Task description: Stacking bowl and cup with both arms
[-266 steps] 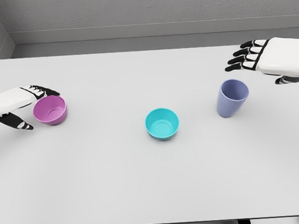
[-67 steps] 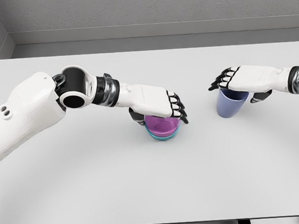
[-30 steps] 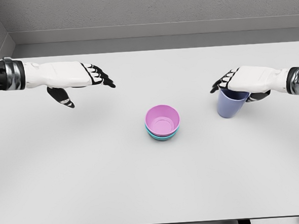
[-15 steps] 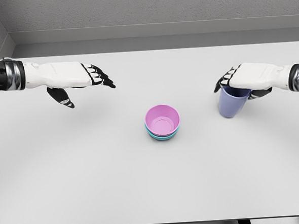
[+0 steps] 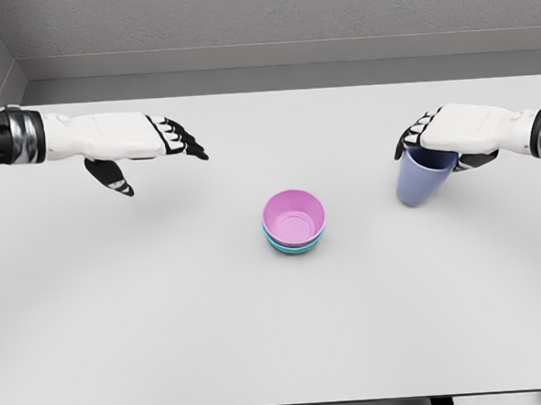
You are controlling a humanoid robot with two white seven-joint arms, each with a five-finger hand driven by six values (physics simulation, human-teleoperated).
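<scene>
A pink bowl [image 5: 294, 217] sits nested inside a teal bowl [image 5: 294, 246] at the middle of the white table [image 5: 167, 310]. To the right, a blue-violet cup [image 5: 422, 178] hangs slightly lifted and tilted, with my right hand [image 5: 443, 133] shut over its rim from above. My left hand [image 5: 147, 141] hovers over the table's far left, fingers stretched out and holding nothing, well away from the bowls.
A grey wall and ledge run along the table's far edge. The table's front edge lies at the bottom of the view.
My right hand has raised the cup a little and tipped it, drifting slightly right. The left hand, which withdrew from the stacked bowls earlier, has stayed still.
</scene>
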